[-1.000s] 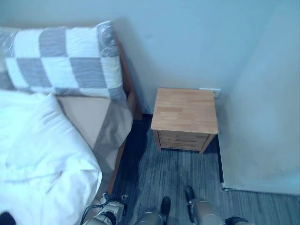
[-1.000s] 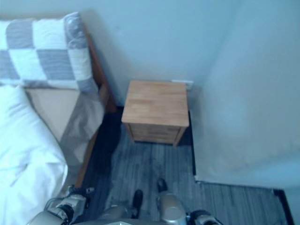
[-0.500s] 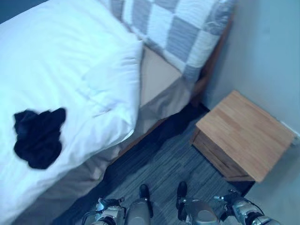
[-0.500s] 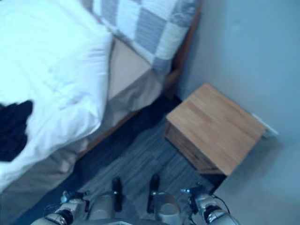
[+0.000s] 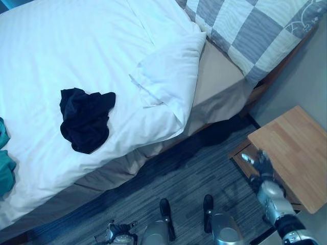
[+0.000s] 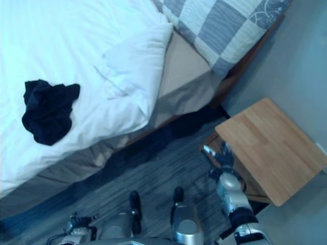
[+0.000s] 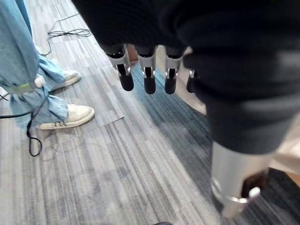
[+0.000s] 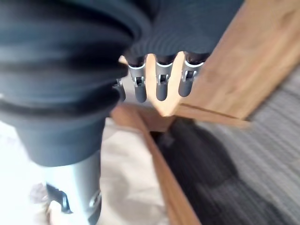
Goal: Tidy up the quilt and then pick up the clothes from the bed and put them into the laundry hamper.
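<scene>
Overhead, white quilt (image 5: pixel 76 61) covers most of the bed, one corner bunched and folded back near the checked pillow (image 5: pixel 255 30), w/ tan sheet (image 5: pixel 217 76) bare beside it. Black clothes (image 5: pixel 84 118) lie crumpled on the quilt, well apart from both hands. Teal garment (image 5: pixel 5 163) at the bed's far-left edge, partly cut off.

Wooden nightstand (image 5: pixel 294 153) stands on the grey striped floor (image 5: pixel 189 173) just off the bed's head-end corner. Right hand (image 5: pixel 261 164) raised in front of its near side, fingers straight and relaxed, holding nothing; can't tell if it touches the wood. Left hand (image 6: pixel 76 224) low at the frame edge, near the bed's side.

Right wrist cam adds: fingers (image 8: pixel 161 84) hang straight, close before the nightstand's corner, bed frame rail (image 8: pixel 164 168) beyond.

Left wrist cam adds: left-hand fingers (image 7: pixel 147 75) straight, released, above bare floor; a person's legs (image 7: pixel 23 56) in light blue trousers and white shoes (image 7: pixel 65 117) stand nearby.
</scene>
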Robot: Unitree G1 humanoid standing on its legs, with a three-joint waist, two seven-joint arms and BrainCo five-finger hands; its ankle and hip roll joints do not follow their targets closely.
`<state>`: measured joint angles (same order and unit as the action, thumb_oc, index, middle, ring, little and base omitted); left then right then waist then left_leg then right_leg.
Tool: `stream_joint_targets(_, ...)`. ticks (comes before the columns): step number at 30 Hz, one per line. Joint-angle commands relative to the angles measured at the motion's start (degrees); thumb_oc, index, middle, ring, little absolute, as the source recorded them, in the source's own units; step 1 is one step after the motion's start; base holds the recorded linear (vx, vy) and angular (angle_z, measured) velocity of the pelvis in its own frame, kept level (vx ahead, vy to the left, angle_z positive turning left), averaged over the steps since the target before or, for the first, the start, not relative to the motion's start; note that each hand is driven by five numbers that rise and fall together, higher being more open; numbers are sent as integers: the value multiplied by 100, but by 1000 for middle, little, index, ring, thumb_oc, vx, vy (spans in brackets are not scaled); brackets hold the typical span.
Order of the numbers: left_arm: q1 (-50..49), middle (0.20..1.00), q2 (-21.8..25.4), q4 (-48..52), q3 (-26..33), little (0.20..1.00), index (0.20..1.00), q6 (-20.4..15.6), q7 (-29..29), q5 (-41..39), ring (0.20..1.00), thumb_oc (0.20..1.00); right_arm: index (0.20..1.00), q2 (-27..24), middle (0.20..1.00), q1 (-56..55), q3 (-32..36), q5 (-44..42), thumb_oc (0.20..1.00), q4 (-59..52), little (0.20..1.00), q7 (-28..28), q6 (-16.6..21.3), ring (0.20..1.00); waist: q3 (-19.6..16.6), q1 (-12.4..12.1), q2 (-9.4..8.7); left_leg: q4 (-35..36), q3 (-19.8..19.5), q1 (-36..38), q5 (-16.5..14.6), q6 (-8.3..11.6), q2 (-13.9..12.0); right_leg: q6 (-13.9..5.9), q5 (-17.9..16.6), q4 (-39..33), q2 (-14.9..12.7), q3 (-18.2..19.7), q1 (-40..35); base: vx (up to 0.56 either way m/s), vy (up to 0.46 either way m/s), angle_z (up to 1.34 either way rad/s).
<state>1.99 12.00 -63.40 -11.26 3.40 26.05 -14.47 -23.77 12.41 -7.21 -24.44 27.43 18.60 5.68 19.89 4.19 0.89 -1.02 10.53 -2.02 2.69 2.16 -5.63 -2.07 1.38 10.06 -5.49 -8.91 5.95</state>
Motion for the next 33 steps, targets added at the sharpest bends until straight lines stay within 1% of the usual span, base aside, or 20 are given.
stream_joint_targets(1,22,1000,260,-138,0,1000,1000,237,25,267,1000,1000,1000,-541,1000,779,-41,595,1000,-595,1000,275,-282,1000,-186,-180,-387,-480,-402,-188,-358,202,-378,-603,-142,-760,-283,236,-497,162,86,-6)
stream_joint_targets(2,157,1000,310,-189,-37,1000,1000,371,47,43,1000,1000,1000,-768,1000,1418,-143,563,1000,-754,1000,326,-666,1000,-143,-261,-454,-487,-475,-213,-386,212,-370,-647,-172,-771,-303,241,-461,72,43,-4)
stream_joint_targets(3,186,1000,319,-200,-39,1000,1000,389,58,0,1000,1000,1000,-813,1000,1556,-174,569,1000,-764,1000,336,-739,1000,-129,-277,-466,-490,-488,-218,-392,214,-370,-656,-178,-776,-306,241,-455,99,97,-10)
stream_joint_targets(5,328,1000,349,-274,-52,1000,1000,499,150,-441,1000,1000,1000,-1119,1000,2324,-326,647,1000,-696,1000,244,-982,1000,-36,-407,-527,-522,-561,-293,-418,222,-363,-709,-223,-805,-333,217,-390,46,102,-9)
stream_joint_targets(6,445,1000,409,-332,-24,1000,1000,585,186,-765,1000,1000,1000,-1336,1000,2965,-559,776,1000,-539,1000,375,-1097,1000,76,-535,-583,-548,-634,-397,-418,226,-345,-757,-292,-843,-348,213,-312,14,82,-8)
stream_joint_targets(9,593,1000,557,-428,-45,1000,1000,661,48,-844,1000,1000,1000,-1551,1000,3764,-909,749,1000,-230,1000,671,-1167,1000,225,-677,-693,-601,-721,-570,-411,229,-344,-813,-381,-883,-364,246,-213,10,29,-7)
stream_joint_targets(10,691,1000,630,-469,-87,1000,1000,720,-51,-829,1000,1000,1000,-1667,1000,4219,-1103,685,1000,-12,1000,864,-1104,1000,329,-751,-763,-635,-776,-699,-407,232,-339,-833,-431,-913,-357,289,-141,0,0,0)
stream_joint_targets(11,691,1000,630,-469,-87,1000,1000,720,-51,-829,1000,1000,1000,-1667,1000,4219,-1103,685,1000,-12,1000,864,-1104,1000,329,-751,-763,-635,-776,-699,-407,232,-339,-833,-431,-913,-357,289,-141,-47,14,1)
stream_joint_targets(12,842,1000,724,-451,-197,1000,1000,791,-2,-1129,1000,1000,1000,-1911,1000,5031,-1406,726,1000,369,1000,874,-1046,1000,539,-876,-851,-701,-909,-976,-389,252,-313,-852,-501,-942,-342,311,21,-47,9,6)
stream_joint_targets(13,853,1000,731,-444,-200,1000,1000,790,-2,-1142,1000,1000,1000,-1930,1000,5117,-1452,739,1000,406,1000,875,-1064,1000,559,-885,-856,-714,-924,-1010,-390,252,-310,-852,-504,-941,-340,310,41,-77,38,24)
stream_joint_targets(15,955,1000,830,-354,-223,1000,1000,985,-96,-1895,1000,1000,1000,-2079,1000,5854,-1937,1036,1000,851,1000,755,-1028,1000,787,-1030,-916,-885,-1083,-1400,-360,262,-266,-831,-536,-869,-335,252,295,-57,39,34)
stream_joint_targets(17,1005,1000,877,-264,-164,1000,1000,1066,-143,-2373,1000,1000,1000,-2046,1000,6185,-2251,1415,1000,1074,1000,772,-1112,1000,920,-1151,-971,-950,-1186,-1626,-322,260,-233,-830,-583,-842,-328,188,450,-28,-6,24)
stream_joint_targets(19,1052,1000,939,-209,-87,1000,1000,1066,-216,-2368,1000,1000,1000,-1995,1000,6392,-2583,1595,1000,1294,1000,936,-1110,1000,990,-1246,-1016,-966,-1258,-1797,-290,244,-223,-827,-618,-858,-319,128,546,-23,-32,24)
stream_joint_targets(21,1073,1000,1005,-193,-67,1000,1000,1095,-349,-2420,1000,1000,1000,-1909,1000,6551,-2878,1656,1000,1586,1000,1136,-987,1000,990,-1343,-1071,-967,-1355,-2040,-246,229,-203,-818,-659,-884,-296,79,693,-29,-42,34)
stream_joint_targets(22,1073,1000,1005,-193,-67,1000,1000,1095,-349,-2420,1000,1000,1000,-1909,1000,6551,-2878,1656,1000,1586,1000,1136,-987,1000,990,-1343,-1071,-967,-1355,-2040,-246,229,-203,-818,-659,-884,-296,79,693,-18,-44,40)
stream_joint_targets(23,1017,1000,1079,-175,-75,1000,1000,1171,-531,-2422,1000,1000,1000,-1857,1000,6674,-2986,1702,1000,1765,1000,1149,-807,1000,990,-1420,-1106,-946,-1463,-2212,-207,216,-163,-805,-679,-890,-253,61,804,8,-17,36)
stream_joint_targets(24,981,1000,1100,-190,-89,1000,1000,1164,-620,-2426,1000,1000,1000,-1827,1000,6739,-3034,1767,1000,1842,1000,1134,-755,1000,990,-1443,-1101,-941,-1514,-2255,-197,211,-143,-804,-683,-877,-245,57,841,14,-13,49)
stream_joint_targets(28,898,1000,1152,-195,-137,1000,1000,1072,-797,-2531,1000,1000,1000,-1662,1000,6893,-3235,1991,1000,1924,1000,1252,-711,1000,990,-1545,-1135,-908,-1574,-2351,-185,168,-82,-823,-688,-903,-255,25,826,8,-13,27)
stream_joint_targets(30,865,1000,1200,-209,-131,1000,1000,921,-846,-2120,1000,1000,1000,-1445,1000,6932,-3322,2086,1000,1905,1000,1437,-891,1000,990,-1635,-1164,-897,-1567,-2387,-180,151,-62,-839,-676,-941,-264,-34,753,24,-56,19)
stream_joint_targets(33,839,1000,1220,-204,-161,1000,1000,852,-802,-2004,1000,1000,1000,-1296,1000,6912,-3354,2318,1000,1859,1000,1475,-1188,1000,990,-1703,-1178,-832,-1523,-2357,-176,144,-68,-874,-671,-1001,-282,-116,661,25,-30,17)
